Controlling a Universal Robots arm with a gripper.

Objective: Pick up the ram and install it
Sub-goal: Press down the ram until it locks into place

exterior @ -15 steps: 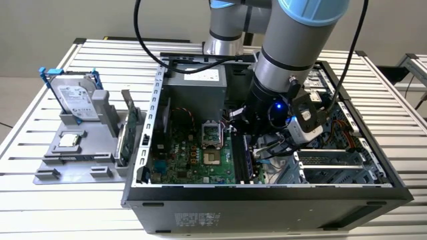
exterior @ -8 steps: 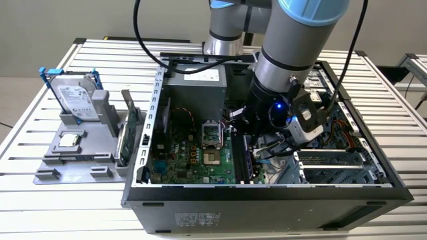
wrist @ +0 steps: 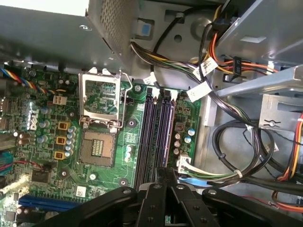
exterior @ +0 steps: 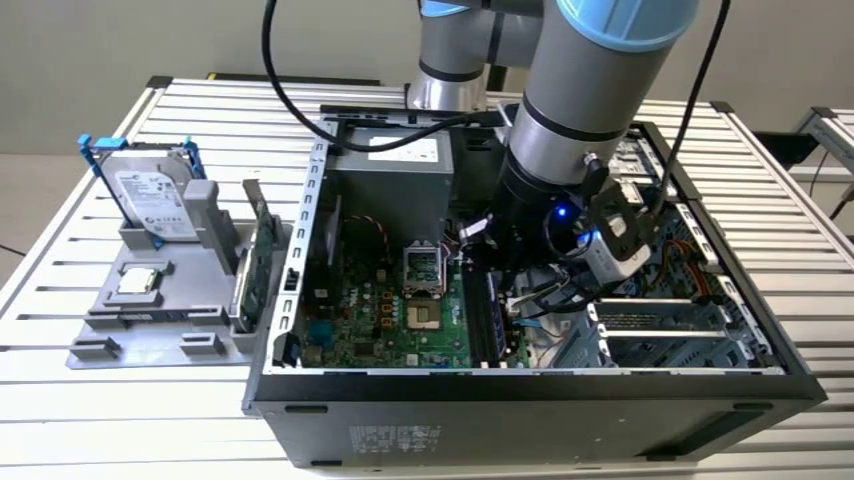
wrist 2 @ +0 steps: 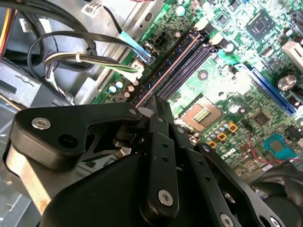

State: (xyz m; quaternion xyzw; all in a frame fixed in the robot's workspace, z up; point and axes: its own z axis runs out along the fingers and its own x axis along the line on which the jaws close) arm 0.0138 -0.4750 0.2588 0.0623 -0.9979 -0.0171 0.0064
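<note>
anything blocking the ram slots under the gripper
Nothing visible does, but a ram stick stands in the outer one. In the first wrist view the dark memory slots lie on the motherboard, right off the tip of the gripper. The cables run beside the slots, not across them. Whether the gripper holds the ram cannot be told.

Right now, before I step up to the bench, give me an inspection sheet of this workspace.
Surface: slatted metal table, carrying an open computer case.
Job's things: ram, a stick stands in the outer memory slot, cannot tell whether it is held; memory slots lie just beyond the gripper.
Clutter: grey fixture with a hard drive and a green card standing in it.
Gripper: gripper is inside the case, over the motherboard.
Cables: black arm cables; wire bundle beside the slots.
Surroundings: second table.
</note>
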